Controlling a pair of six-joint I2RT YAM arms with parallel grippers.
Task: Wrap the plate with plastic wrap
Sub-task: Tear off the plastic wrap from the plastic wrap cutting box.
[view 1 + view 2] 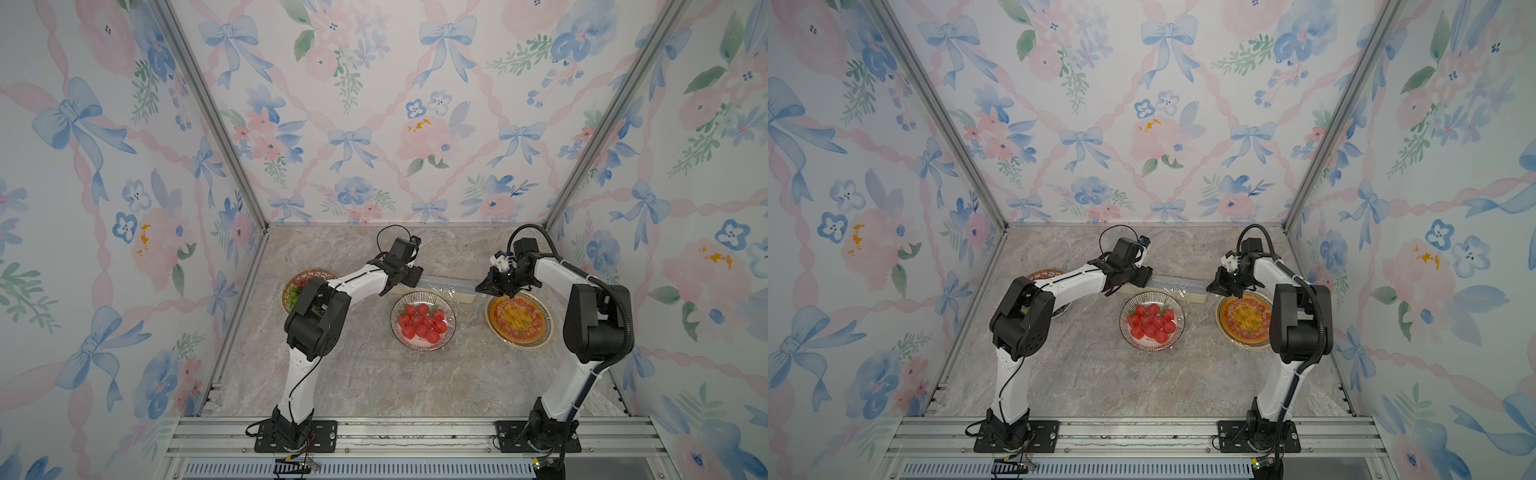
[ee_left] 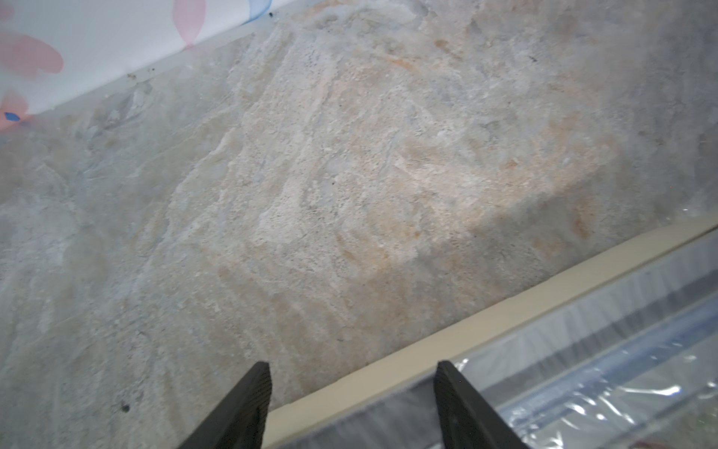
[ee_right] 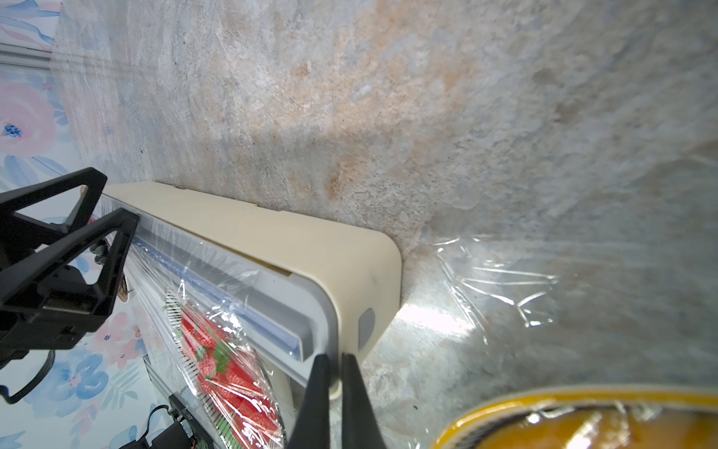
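Now | left tool (image 2: 352, 363) spread over wrap box (image 3: 272, 233) | right tool (image 3: 336, 355) pressed together, beside it

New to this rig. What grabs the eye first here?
The red strawberries on the striped plate mid-table, under glossy plastic wrap that runs from the long cream box just behind. The open left fingers straddle the box's back edge at one end. The shut right fingers sit at its other end, by a yellow-rimmed plate that is also film-covered.
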